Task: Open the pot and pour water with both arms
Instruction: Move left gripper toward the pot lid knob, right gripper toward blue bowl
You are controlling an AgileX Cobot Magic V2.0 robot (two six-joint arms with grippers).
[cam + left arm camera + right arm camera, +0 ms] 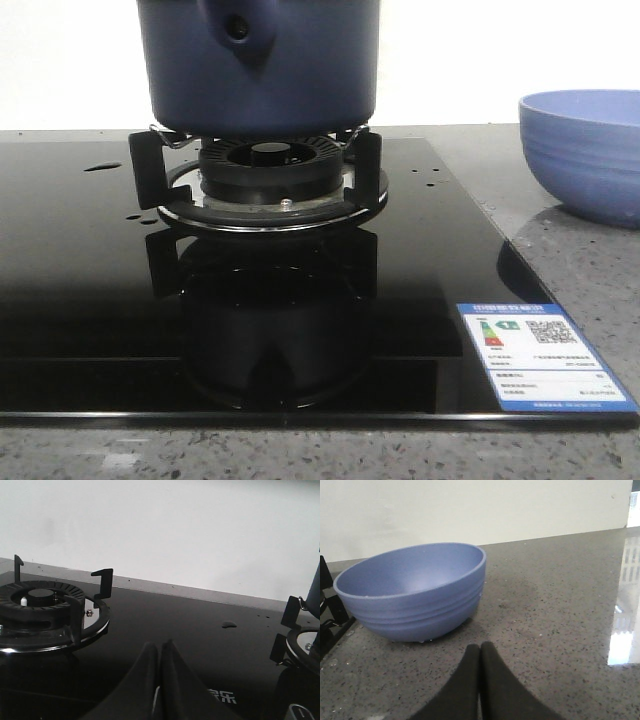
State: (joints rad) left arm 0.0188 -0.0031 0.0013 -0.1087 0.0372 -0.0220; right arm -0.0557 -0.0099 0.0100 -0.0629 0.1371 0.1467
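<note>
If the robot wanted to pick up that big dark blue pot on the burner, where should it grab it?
Probably by the tapered handle socket on the wall of the pot. It juts toward the camera, so a gripper would come from the front and close across its sides. The wall itself is smooth, wide and round, likely too broad to pinch. The pot's top is out of view, so a rim grip can't be judged.
</note>
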